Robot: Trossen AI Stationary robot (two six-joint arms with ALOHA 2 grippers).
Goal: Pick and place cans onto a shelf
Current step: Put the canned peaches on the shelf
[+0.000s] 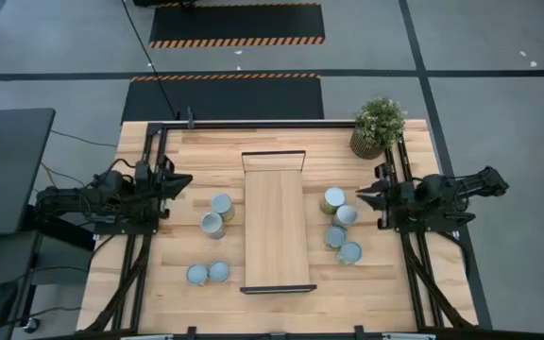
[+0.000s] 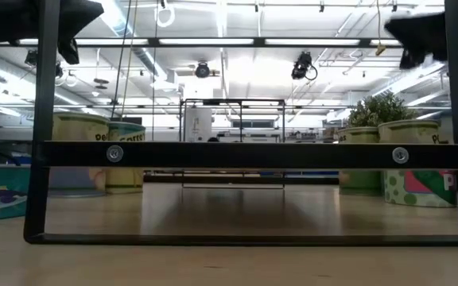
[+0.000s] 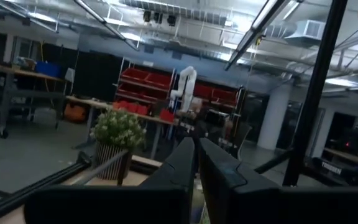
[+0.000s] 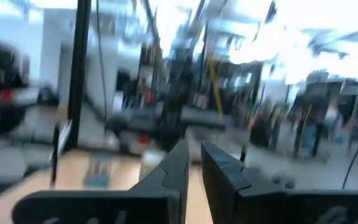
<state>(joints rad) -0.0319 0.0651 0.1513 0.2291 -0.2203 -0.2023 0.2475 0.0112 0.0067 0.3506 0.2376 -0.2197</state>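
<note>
left gripper sitting closed, right gripper slightly open, both empty, off the shelf's (image 1: 276, 219) two long sides

left gripper (image 1: 185, 179) hanging left of the shelf; right gripper (image 1: 363, 195) hanging right of it; four cans (image 1: 217, 216) standing left of the shelf, four more (image 1: 340, 227) right; none lying on it

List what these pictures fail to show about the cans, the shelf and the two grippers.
- Can labels: in the low view the shelf frame crosses the cans, so the print cannot be read.
- Cans in the right wrist view: blurred by motion, none clear.
- Shelf underside: hidden in the high view.
- Left gripper and right gripper: small from above; left shut, right slightly open, both empty.
</note>
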